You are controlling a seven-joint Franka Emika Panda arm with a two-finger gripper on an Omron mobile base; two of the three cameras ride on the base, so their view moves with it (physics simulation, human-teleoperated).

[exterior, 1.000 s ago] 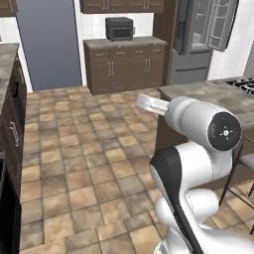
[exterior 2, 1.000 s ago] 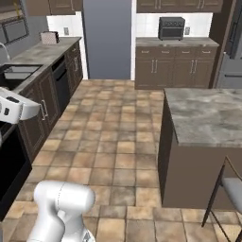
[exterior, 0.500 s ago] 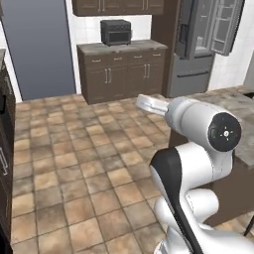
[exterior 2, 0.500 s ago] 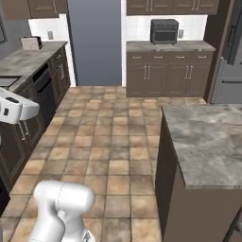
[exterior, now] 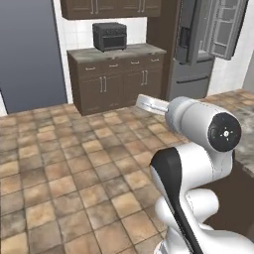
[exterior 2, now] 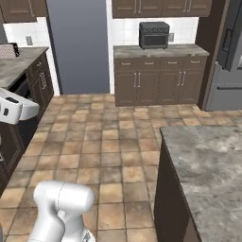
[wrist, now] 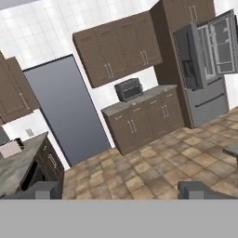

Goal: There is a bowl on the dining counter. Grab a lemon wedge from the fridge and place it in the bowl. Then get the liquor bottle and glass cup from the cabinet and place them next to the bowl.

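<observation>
Fridge point(wrist: 204, 69), at two o'clock in the hand view, stands with a door swung open; dining counter point(exterior 2: 208, 170) near right. Gripper point(wrist: 118, 188), spread and empty, should approach squarely, clearing the open door.

From my remote station I see a floor point(exterior: 74, 163) of brown and tan stone tiles laid across the room. Against the far wall stands a run of dark brown base cupboards point(exterior 2: 158, 80) with slim metal handles, topped by a grey-brown worktop point(exterior: 116, 50). A small black oven point(exterior 2: 153, 35) sits on that worktop, roughly at its middle. White wall tiles point(wrist: 56, 42) back it. A tall, flat blue-grey panel point(exterior 2: 78, 45) rises from the floor just left of the cupboards. At the far left, in my right base view, I see a toaster point(exterior 2: 8, 50) resting on a side worktop point(exterior 2: 16, 66).
</observation>
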